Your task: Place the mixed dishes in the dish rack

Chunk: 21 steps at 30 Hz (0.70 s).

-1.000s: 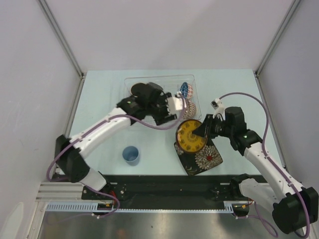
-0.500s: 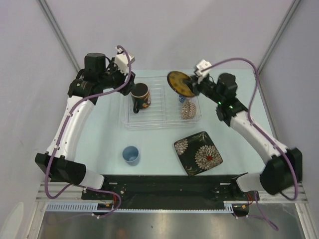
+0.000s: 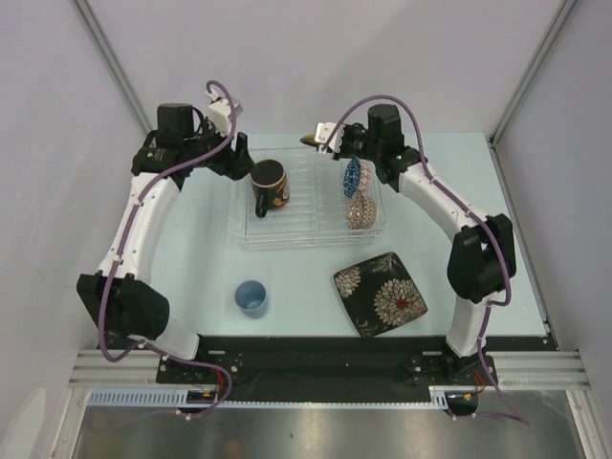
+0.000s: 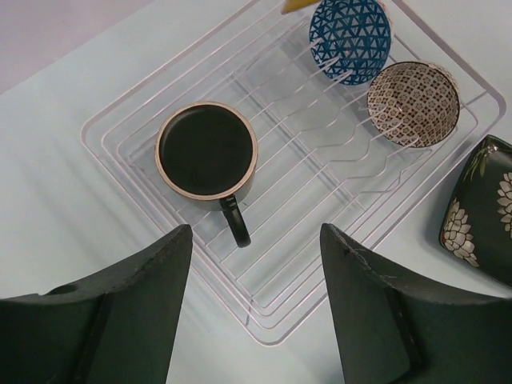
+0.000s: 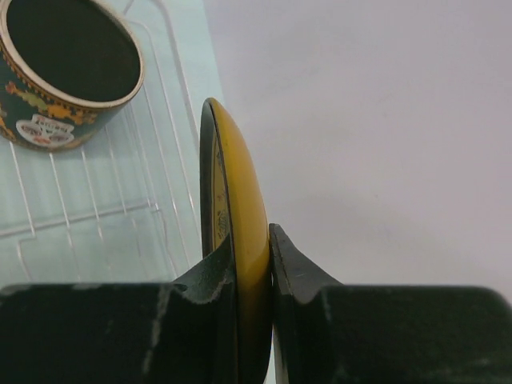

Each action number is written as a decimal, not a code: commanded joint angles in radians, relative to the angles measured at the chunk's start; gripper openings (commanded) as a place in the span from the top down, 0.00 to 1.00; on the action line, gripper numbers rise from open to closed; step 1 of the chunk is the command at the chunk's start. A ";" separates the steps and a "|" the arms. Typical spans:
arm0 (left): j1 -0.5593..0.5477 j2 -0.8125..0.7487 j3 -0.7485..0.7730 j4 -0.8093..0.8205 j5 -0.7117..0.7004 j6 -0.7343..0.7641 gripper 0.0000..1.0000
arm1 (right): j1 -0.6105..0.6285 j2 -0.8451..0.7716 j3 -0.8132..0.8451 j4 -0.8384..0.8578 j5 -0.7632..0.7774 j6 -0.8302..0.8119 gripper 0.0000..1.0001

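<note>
My right gripper is shut on the yellow round plate and holds it on edge above the far rim of the clear dish rack. The right wrist view shows the plate pinched between my fingers. The dark mug stands upright in the rack's left part. The blue patterned bowl and the beige patterned bowl stand on edge at its right. My left gripper is open and empty, left of the mug. The black floral square plate and the light-blue cup lie on the table.
The table is pale blue, with grey walls close at the back and both sides. The black rail with the arm bases runs along the near edge. The floral plate lies just past the rack's near right corner.
My right gripper has carried the yellow plate left along the rack's far edge and turned it edge-on. My left gripper has stayed open near the rack's far left corner.
</note>
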 commanded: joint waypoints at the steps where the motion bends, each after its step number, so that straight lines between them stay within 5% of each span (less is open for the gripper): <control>1: 0.037 0.050 0.033 0.050 0.068 -0.061 0.30 | -0.014 0.040 0.163 -0.217 -0.108 -0.188 1.00; 5: 0.047 0.084 0.052 0.065 0.085 -0.073 0.30 | -0.003 0.077 0.202 -0.341 -0.128 -0.220 1.00; 21: 0.051 0.081 0.012 0.103 0.108 -0.093 0.30 | 0.005 0.156 0.143 -0.311 -0.179 -0.145 1.00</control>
